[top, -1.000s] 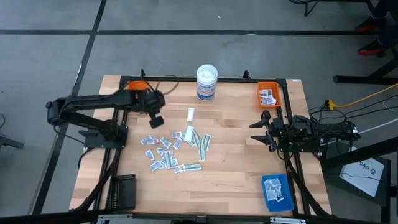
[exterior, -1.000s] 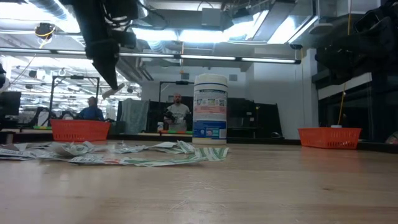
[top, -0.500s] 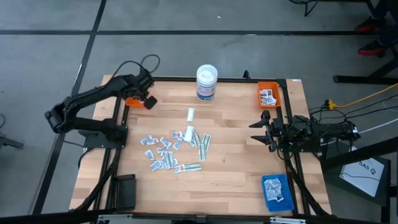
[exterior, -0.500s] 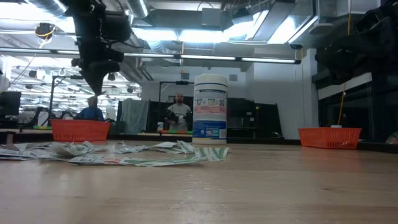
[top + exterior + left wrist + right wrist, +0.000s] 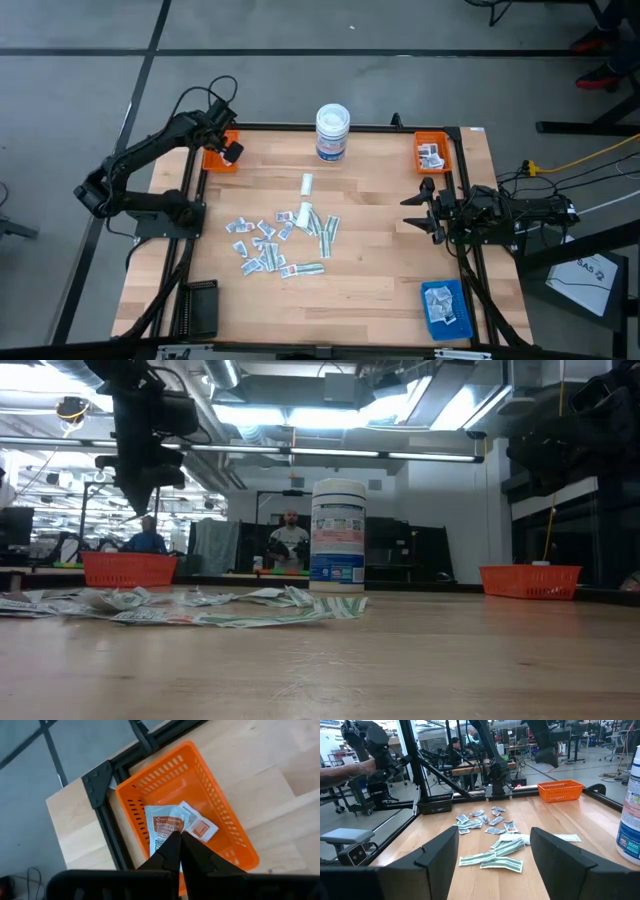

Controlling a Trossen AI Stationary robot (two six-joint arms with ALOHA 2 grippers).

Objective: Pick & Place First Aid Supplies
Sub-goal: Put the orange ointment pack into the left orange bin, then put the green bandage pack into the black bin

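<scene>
The first aid packets (image 5: 283,240) lie scattered in a loose heap on the table, on the near side of the white tub (image 5: 333,133). A few more already sit in the orange basket (image 5: 200,795) at the corner to the tub's left, another few in the orange basket (image 5: 434,152) to the tub's right, and some in the blue tray (image 5: 446,306) far off on the near right.

The left gripper (image 5: 231,152) hangs over the left-hand basket with its fingers pinched together. I cannot make out whether a packet is caught between them; the white one just behind the tips may simply be lying in the basket. The right gripper (image 5: 424,208) waits spread wide and empty at the table's right edge.

If a packet is held, a release from this height could let the light paper flutter past the rim onto the table (image 5: 380,270).

Only the left wrist view looks into the basket; the low view shows just its side wall, with the arm above it
</scene>
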